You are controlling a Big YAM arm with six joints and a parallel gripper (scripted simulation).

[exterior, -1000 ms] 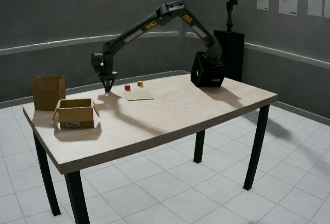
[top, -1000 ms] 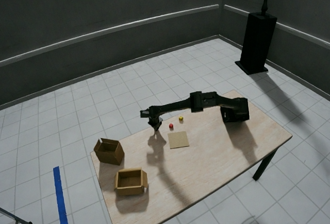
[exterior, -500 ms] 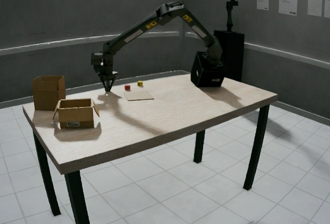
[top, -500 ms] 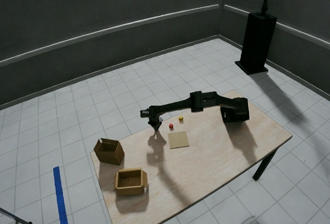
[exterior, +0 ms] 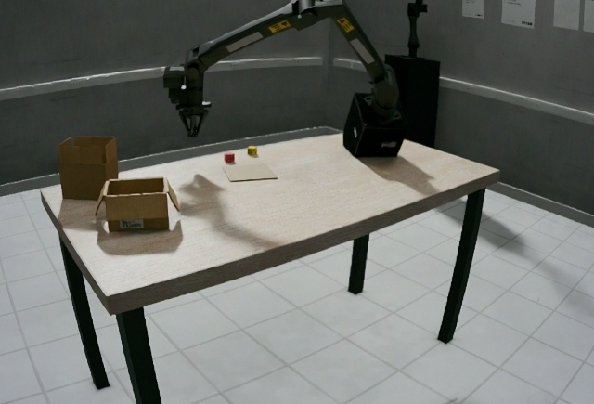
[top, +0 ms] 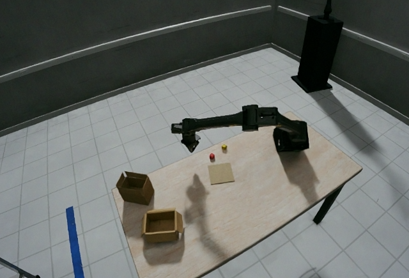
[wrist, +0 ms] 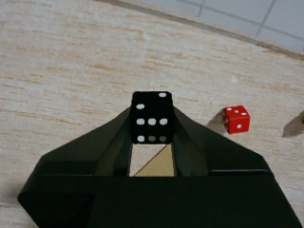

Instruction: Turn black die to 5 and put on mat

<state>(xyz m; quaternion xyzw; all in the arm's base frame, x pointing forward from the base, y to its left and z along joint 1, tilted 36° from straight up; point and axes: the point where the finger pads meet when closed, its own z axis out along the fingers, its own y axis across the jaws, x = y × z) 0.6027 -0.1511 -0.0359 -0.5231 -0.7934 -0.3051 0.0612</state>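
Pale wood-grain table (exterior: 306, 207) (matt)

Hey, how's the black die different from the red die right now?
The black die is pinched between the gripper fingers and held up in the air, while the red die sits flat on the table, untouched. The black die is black with white dots; the red die is red with white dots. In the wrist view the black die shows a six face toward the camera; the red die's faces are too small to read surely. Both are off the mat.
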